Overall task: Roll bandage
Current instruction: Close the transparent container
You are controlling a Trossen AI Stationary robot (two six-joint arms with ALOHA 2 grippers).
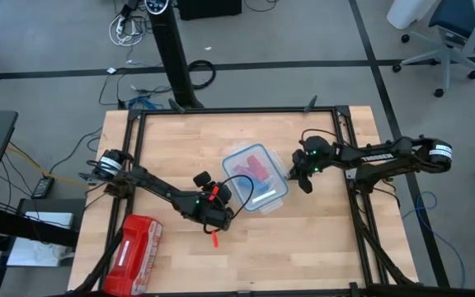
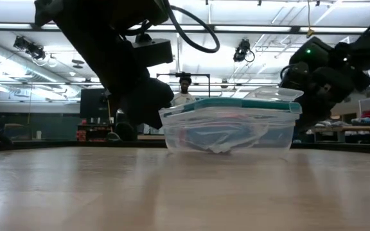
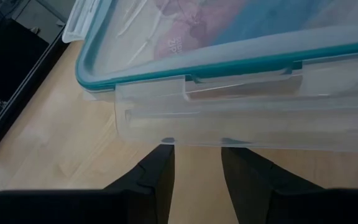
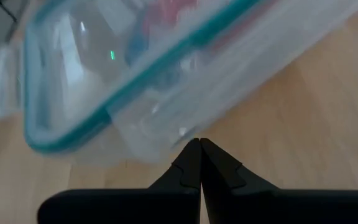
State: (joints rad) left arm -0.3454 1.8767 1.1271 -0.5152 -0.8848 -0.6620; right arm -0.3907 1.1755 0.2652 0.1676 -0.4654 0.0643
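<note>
The lidded box (image 1: 256,177) sits mid-bench (image 1: 320,247); the bandage shows only as a blue blur through its lid. Left gripper (image 3: 196,149) jaws stand narrowly apart at its latch, empty. Right gripper (image 4: 199,144) jaws are closed, touching the box.

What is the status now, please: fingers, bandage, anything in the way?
Left gripper fingers open, at container's side latch. Right gripper fingers shut, at its opposite side. Bandage blue, inside under closed lid. Lid blocks access.
</note>
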